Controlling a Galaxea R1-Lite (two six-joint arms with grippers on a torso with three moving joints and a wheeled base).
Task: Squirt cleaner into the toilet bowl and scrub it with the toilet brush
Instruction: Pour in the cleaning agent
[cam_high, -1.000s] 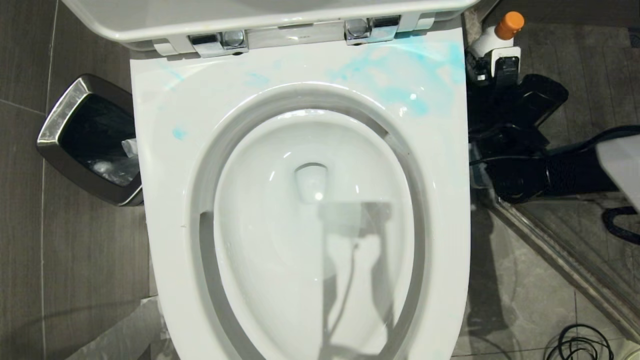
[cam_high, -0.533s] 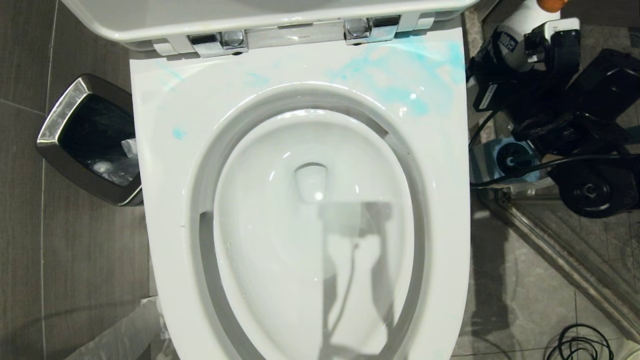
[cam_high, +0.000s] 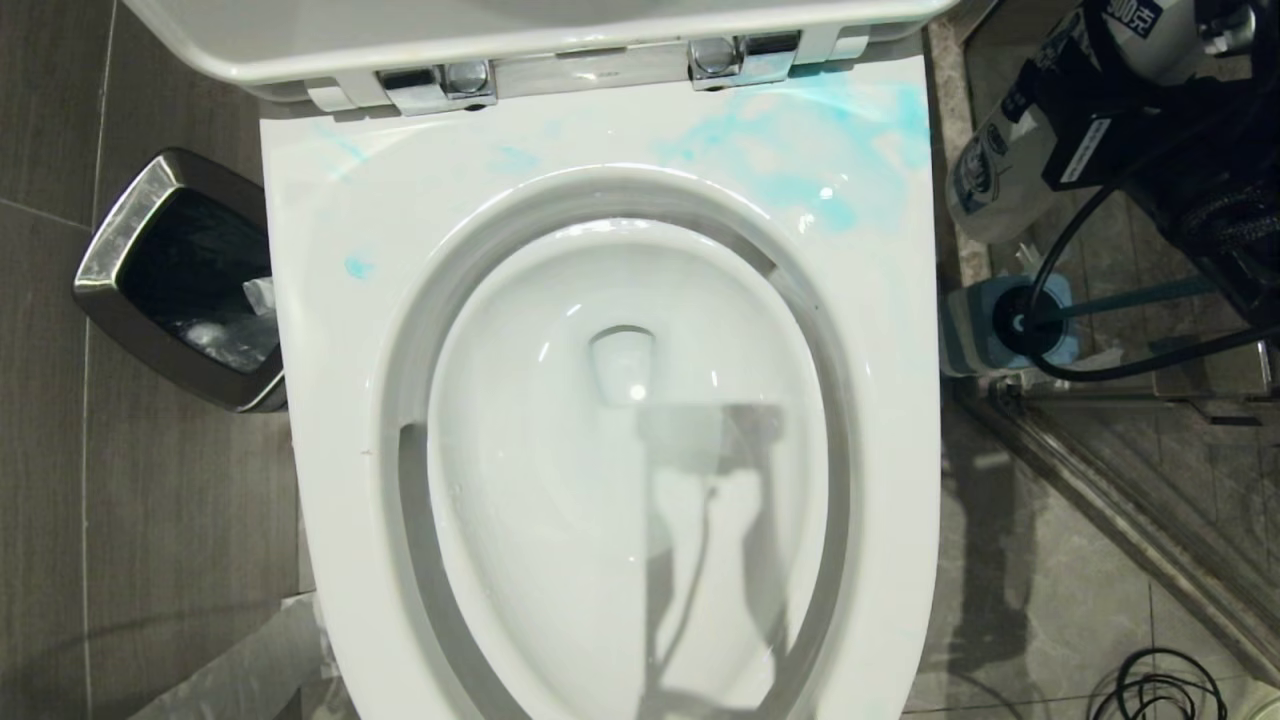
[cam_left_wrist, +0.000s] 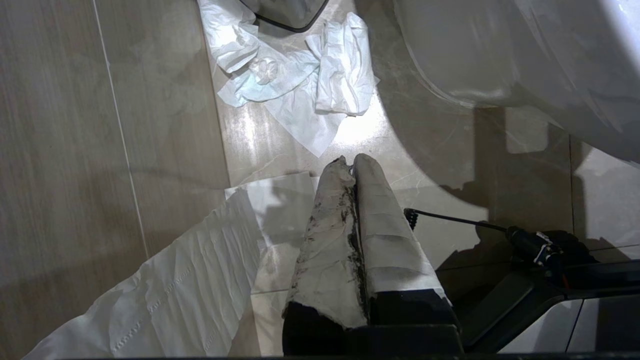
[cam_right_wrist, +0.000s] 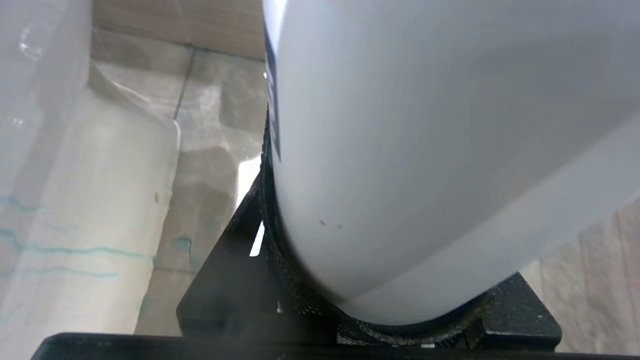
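The right arm (cam_high: 1180, 120) is chunky black with a looping black cable (cam_high: 1060, 250), and the left hand (cam_left_wrist: 354, 165) has grubby white-wrapped fingers (cam_left_wrist: 330, 235).

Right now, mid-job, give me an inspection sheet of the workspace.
Surface: toilet seat smeared with blue liquid at its back; bowl looks clean.
Job's things: cleaner lifted to the toilet's right; brush in its base on the floor.
Clutter: crumpled tissue on the floor.
Grippers: right gripper clamps the cleaner; left gripper shut, low over the floor.
Cables: black cable at the right arm; coil on the floor.
Surroundings: bin left of the toilet.
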